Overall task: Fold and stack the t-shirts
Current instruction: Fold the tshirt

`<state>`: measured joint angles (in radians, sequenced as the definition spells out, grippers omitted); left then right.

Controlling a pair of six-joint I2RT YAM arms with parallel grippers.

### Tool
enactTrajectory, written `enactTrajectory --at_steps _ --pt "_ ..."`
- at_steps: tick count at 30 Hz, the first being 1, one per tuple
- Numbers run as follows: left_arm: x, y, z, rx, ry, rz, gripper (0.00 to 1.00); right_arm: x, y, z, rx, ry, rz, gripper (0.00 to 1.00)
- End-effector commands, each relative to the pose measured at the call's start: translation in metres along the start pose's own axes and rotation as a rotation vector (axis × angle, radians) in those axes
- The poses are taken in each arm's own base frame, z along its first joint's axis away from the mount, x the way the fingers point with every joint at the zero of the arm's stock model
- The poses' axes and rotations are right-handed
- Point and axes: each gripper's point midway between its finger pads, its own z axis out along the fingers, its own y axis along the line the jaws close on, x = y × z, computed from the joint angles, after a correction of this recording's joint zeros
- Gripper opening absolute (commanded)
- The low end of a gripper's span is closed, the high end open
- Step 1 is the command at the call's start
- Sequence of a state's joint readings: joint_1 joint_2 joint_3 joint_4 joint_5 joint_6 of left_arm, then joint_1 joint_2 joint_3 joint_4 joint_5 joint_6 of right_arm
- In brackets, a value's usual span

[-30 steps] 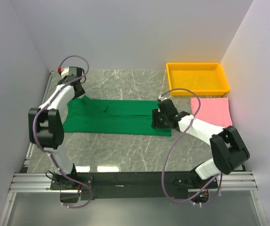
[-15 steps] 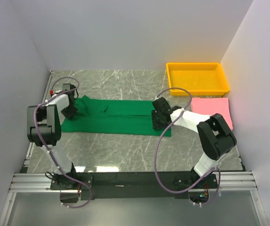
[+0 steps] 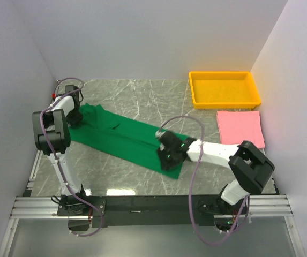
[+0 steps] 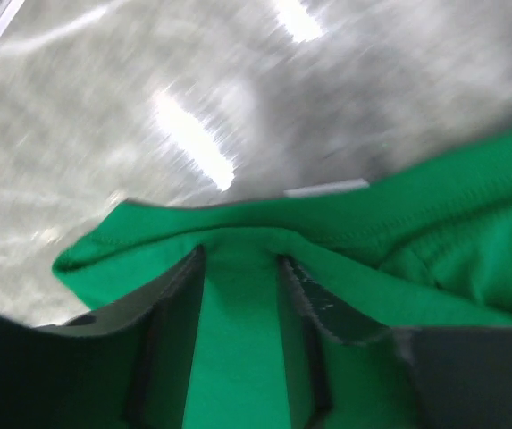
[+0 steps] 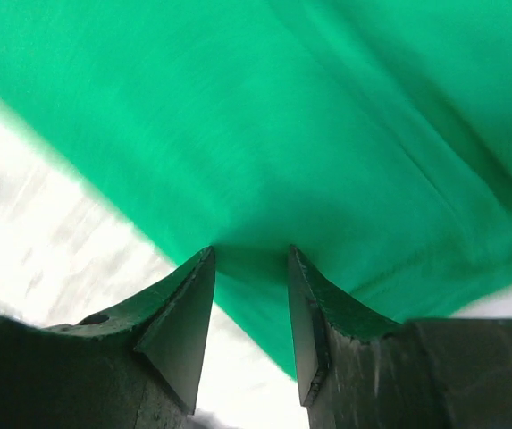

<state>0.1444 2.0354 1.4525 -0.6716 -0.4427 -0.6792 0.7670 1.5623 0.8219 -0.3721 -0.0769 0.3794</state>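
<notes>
While both arms (image 3: 213, 151) stretch low, L fingers (image 4: 180, 304) & R fingers (image 5: 184, 313) each press on green t-shirt (image 3: 126, 138).

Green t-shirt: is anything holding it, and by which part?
No, both grippers just press on the green t-shirt: left gripper on its far-left edge, right gripper on its near-right end.

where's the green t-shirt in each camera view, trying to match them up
Top external: the green t-shirt lies diagonally from the far left toward the centre.
Left wrist: green t-shirt fills the lower right, hem at the left gripper.
Right wrist: green t-shirt fills most of the frame, edge at the right gripper.
Shared landmark: marble table bordering the cloth.
</notes>
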Motion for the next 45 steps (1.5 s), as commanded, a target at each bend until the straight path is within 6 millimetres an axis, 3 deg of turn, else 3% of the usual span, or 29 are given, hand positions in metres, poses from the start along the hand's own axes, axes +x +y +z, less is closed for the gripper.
enactTrajectory --at_steps 1,5,7,10,12,15,20,24,26,29,36,45 --pt "-0.011 -0.028 0.016 0.04 -0.007 0.033 0.45 0.125 0.028 -0.023 -0.029 0.394 -0.153 0.45" --pt "-0.014 -0.077 0.011 0.113 -0.03 0.103 0.54 0.143 0.068 -0.036 -0.04 0.444 -0.312 0.47" --pt "-0.018 -0.103 0.005 0.151 -0.052 0.141 0.6 0.132 0.077 -0.034 -0.006 0.418 -0.366 0.47" --pt "-0.034 -0.123 -0.01 0.2 -0.089 0.142 0.7 0.114 0.083 -0.04 0.009 0.364 -0.395 0.47" --pt "-0.046 -0.127 -0.024 0.221 -0.118 0.133 0.8 0.097 0.089 -0.045 0.003 0.298 -0.416 0.49" --pt "-0.076 -0.12 -0.065 0.262 -0.207 0.085 0.88 0.068 0.091 -0.055 0.0 0.192 -0.42 0.53" --pt "-0.091 -0.097 -0.111 0.267 -0.284 0.008 0.87 0.033 0.069 -0.055 0.026 0.088 -0.372 0.6" --pt "-0.062 -0.086 -0.13 0.267 -0.26 0.02 0.82 0.011 0.055 -0.046 0.003 0.053 -0.326 0.61" --pt "-0.041 -0.094 -0.135 0.299 -0.24 0.047 0.8 0.003 0.056 -0.041 -0.023 0.05 -0.307 0.61" --pt "0.003 -0.099 -0.126 0.309 -0.177 0.103 0.73 -0.003 0.057 -0.032 -0.024 0.057 -0.316 0.61" --pt "0.068 -0.129 -0.103 0.314 -0.088 0.227 0.7 0.011 0.059 -0.006 -0.047 0.128 -0.307 0.61" --pt "0.089 -0.162 -0.073 0.283 -0.06 0.337 0.69 0.051 0.066 0.012 -0.092 0.285 -0.302 0.6"
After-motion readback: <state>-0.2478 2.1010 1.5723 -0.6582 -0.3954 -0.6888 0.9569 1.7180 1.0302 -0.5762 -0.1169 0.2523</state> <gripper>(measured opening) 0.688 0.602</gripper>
